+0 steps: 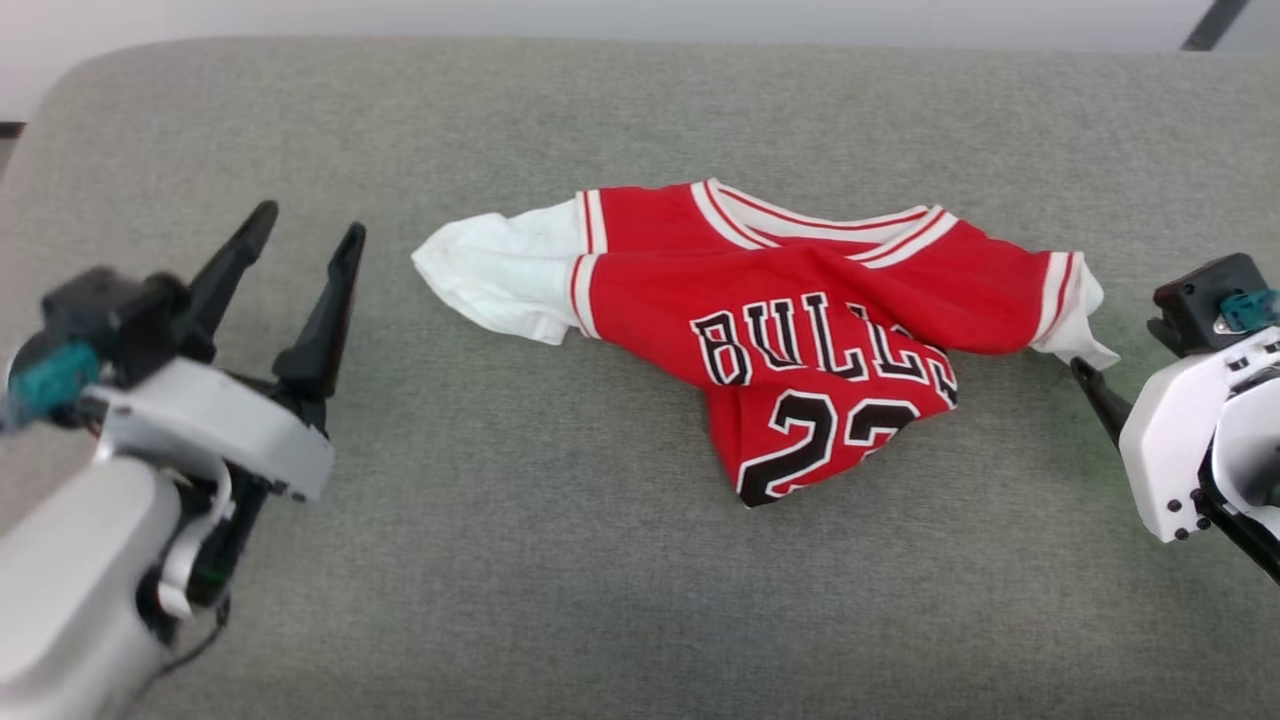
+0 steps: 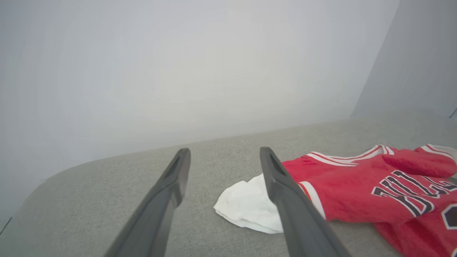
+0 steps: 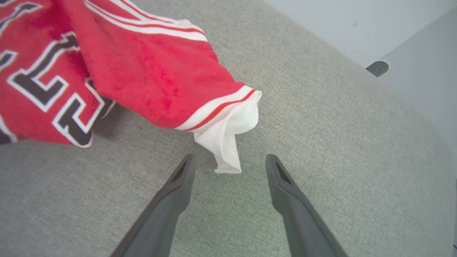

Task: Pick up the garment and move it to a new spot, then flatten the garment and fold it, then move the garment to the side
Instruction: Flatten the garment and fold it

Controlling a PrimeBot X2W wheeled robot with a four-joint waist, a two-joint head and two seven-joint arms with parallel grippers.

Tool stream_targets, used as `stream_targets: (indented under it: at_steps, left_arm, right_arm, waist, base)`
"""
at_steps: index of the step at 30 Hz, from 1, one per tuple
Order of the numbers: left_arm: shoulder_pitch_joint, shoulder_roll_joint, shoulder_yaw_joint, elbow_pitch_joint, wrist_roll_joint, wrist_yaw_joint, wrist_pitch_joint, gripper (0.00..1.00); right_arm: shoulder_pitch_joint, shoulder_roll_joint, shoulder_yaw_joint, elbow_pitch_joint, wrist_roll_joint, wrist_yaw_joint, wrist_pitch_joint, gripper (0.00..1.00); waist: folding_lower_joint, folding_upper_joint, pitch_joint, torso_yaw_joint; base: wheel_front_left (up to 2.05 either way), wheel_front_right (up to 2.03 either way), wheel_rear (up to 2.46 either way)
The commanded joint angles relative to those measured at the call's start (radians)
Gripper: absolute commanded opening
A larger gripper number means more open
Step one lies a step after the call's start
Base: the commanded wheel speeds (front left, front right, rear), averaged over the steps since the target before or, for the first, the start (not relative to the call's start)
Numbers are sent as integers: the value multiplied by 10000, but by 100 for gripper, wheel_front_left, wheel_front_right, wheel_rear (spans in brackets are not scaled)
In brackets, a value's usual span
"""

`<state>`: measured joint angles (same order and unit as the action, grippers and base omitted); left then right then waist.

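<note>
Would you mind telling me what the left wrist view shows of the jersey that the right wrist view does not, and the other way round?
Left wrist view: the garment's white sleeve end lying crumpled behind the left end effector's right-hand finger, plus the striped collar and a pale wall.

Right wrist view: the other sleeve's white end, hanging in a point just ahead of the open right end effector, and a small metal fitting by the wall.

Both: red cloth with black, white-outlined lettering, the grey upholstered surface, and two spread dark fingers holding nothing.
</note>
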<state>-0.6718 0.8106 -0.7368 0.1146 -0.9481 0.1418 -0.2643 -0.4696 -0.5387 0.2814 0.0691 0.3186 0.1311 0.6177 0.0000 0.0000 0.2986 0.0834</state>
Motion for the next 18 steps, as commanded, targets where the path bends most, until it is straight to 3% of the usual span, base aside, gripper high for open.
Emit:
stream_targets:
  at_steps: [1, 6, 14, 15, 17, 18]
  left_arm:
    - [584, -235, 564, -305, 432, 151, 11, 100]
    - [1895, -826, 1908, -1008, 1421, 201, 9, 100]
    - [3553, -1973, 3594, -1304, 2764, -477, 8, 100]
    - [3785, -2223, 3857, -1236, 3033, -644, 8, 100]
    - [3942, -2440, 4080, -1179, 3222, -809, 8, 100]
    - [3987, -2554, 4188, -1153, 3315, -902, 8, 100]
  right_arm:
    - [-151, -84, 118, 165, 140, -7, 5, 100]
    - [-308, -152, 408, 597, 277, -7, -109, 100]
    - [-703, -206, 761, 1182, 379, -7, -381, 100]
    - [-812, -223, 854, 1332, 324, -7, -474, 56]
    - [-894, -219, 936, 1491, 338, -7, -500, 33]
    - [-948, -213, 950, 1582, 344, -7, -525, 11]
  waist:
    - [0, 0, 5, 98]
    - [0, 0, 53, 186]
    - [0, 0, 196, 288]
    - [0, 0, 248, 313]
    - [0, 0, 290, 338]
    - [0, 0, 307, 350]
  base:
    - [0, 0, 0]
    - [0, 0, 0]
    - [0, 0, 0]
    - [0, 0, 0]
    - [0, 0, 0]
    - [0, 0, 0]
